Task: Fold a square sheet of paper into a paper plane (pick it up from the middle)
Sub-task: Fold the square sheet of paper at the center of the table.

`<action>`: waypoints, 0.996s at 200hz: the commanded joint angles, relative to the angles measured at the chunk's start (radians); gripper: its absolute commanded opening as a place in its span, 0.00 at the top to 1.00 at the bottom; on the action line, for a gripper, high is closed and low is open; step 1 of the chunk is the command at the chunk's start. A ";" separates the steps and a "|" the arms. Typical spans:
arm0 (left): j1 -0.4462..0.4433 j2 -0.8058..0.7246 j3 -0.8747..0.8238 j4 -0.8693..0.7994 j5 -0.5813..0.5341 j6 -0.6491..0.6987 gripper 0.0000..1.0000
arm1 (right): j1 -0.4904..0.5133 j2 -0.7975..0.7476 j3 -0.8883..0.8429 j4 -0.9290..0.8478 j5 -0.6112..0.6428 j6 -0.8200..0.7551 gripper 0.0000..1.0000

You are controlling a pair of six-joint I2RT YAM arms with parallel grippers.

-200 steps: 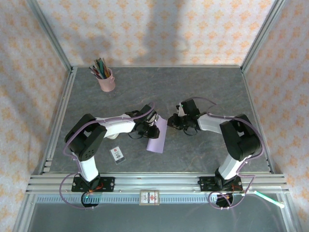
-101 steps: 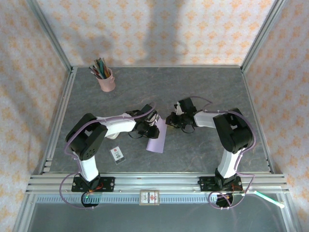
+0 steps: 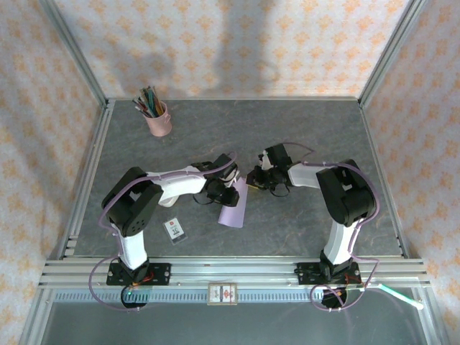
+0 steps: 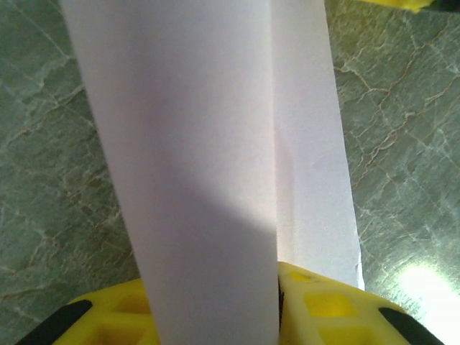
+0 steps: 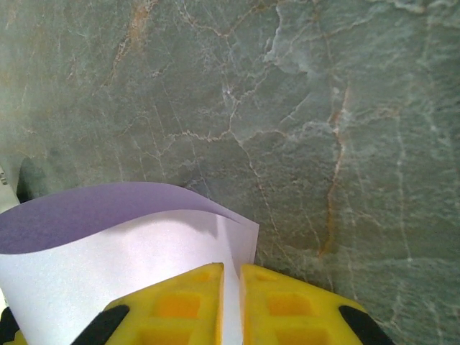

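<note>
- Grey marbled table [image 3: 309,136], patterned walls on 3 sides, metal frame. Pink pen cup [image 3: 159,119] sits far left and a small white card [image 3: 175,229] near left, both well apart from the work.
- Sheet of paper [image 3: 233,208]: lavender, folded into a long narrow strip, mid-table betw. my 2 grippers.
- Left gripper [image 3: 227,188]: part open and opening, fingers on either side of the sheet. My left wrist cam shows the strip running out from betw. the yellow pads [image 4: 323,309], w/ a lengthwise fold edge down it.
- Right gripper [image 3: 253,181]: fingers nearly together, pinching a curled edge of the same sheet, seen in the right wrist cam.
- Key relation: the strip's long axis runs far-to-near, w/ the near end leaning slightly left. Only my right gripper is at the far end, on its right side; the left one is about midway along the strip, on its left. The near end is free.
- Judgement: the left arm lies closer along the strip, while the right prob. works the far edge.
- Can't tell: whether the near end rests on the table or hangs just above it, or how many layers there are. Far tip is hidden under my fingers from above. No pointed nose visible, so prob. mid-fold.
</note>
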 commanded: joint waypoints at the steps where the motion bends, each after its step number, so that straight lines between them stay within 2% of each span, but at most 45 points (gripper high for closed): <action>1: 0.007 0.053 -0.021 -0.155 -0.122 0.036 0.64 | 0.003 0.048 0.031 0.025 0.037 -0.025 0.86; 100: 0.009 0.065 -0.041 -0.140 -0.142 0.017 0.66 | 0.001 0.038 0.053 -0.020 0.044 -0.065 0.85; 199: 0.009 0.062 -0.098 -0.080 -0.144 -0.058 0.63 | 0.000 0.013 0.038 -0.036 0.037 -0.077 0.86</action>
